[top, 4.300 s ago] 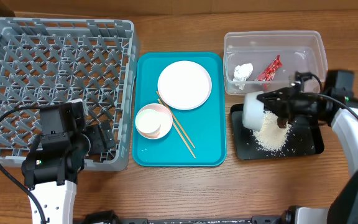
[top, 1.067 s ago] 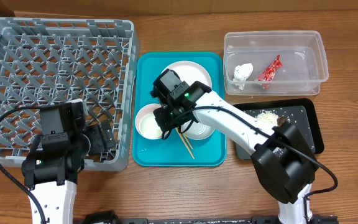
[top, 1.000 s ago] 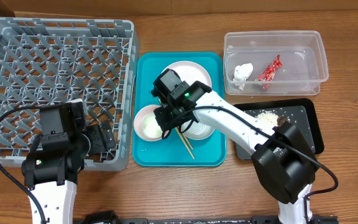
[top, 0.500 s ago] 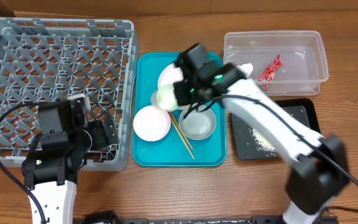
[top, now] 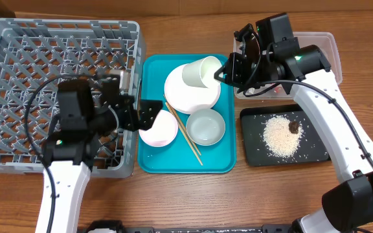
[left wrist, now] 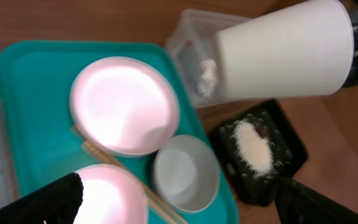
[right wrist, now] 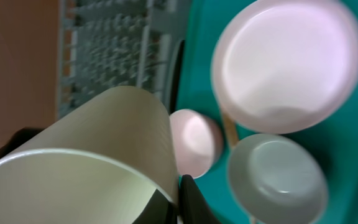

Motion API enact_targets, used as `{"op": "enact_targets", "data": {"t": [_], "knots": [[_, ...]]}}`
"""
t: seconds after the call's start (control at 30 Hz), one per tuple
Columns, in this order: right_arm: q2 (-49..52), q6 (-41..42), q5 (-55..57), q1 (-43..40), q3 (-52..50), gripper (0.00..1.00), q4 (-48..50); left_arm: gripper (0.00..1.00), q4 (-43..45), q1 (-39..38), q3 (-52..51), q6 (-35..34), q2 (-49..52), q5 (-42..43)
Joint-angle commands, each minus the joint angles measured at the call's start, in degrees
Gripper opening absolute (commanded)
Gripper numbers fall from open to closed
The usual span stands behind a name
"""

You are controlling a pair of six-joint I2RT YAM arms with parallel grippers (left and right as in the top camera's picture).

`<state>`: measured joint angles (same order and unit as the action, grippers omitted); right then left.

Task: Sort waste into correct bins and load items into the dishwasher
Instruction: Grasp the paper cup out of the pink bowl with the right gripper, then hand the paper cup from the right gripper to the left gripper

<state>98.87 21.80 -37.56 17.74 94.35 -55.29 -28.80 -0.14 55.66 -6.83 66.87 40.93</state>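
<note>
Upper centre, the right gripper is clamped on the white cup at its rim; it looks light, rigid, probably slippery

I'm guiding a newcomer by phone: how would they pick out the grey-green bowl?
Find the teal tray mid-table. The grey-green bowl stands in its right half, nearer the robot than the white plate. Unlike the pink bowl across the chopsticks, it is pale grey-green.

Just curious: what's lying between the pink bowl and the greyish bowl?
Wooden chopsticks lie between the pink bowl and the grey-green bowl, on the teal tray; the overhead view shows it.
</note>
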Motion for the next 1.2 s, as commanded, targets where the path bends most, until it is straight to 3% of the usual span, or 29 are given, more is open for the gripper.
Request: {"op": "enact_targets", "data": {"t": [0.0,0.3,0.43,0.6,1.17], "knots": [[-0.4,0.3,-17.5,0.0,-0.1,0.04,0.2,1.00,4.5,-1.3,1.2,1.0,2.3,12.9],[-0.4,0.3,-34.4,0.2,-0.1,0.04,0.3,1.00,19.0,-1.4,1.2,1.0,4.4,28.0],[-0.4,0.3,-39.6,0.3,-0.1,0.04,0.3,1.00,22.9,-1.4,1.2,1.0,4.4,29.7],[-0.4,0.3,-39.7,1.0,-0.1,0.04,0.3,1.00,27.4,-1.7,1.2,1.0,4.4,34.1],[-0.4,0.3,-38.4,2.3,-0.1,0.04,-1.5,1.00,37.0,-3.0,1.2,-1.2,4.4,34.3]]}}
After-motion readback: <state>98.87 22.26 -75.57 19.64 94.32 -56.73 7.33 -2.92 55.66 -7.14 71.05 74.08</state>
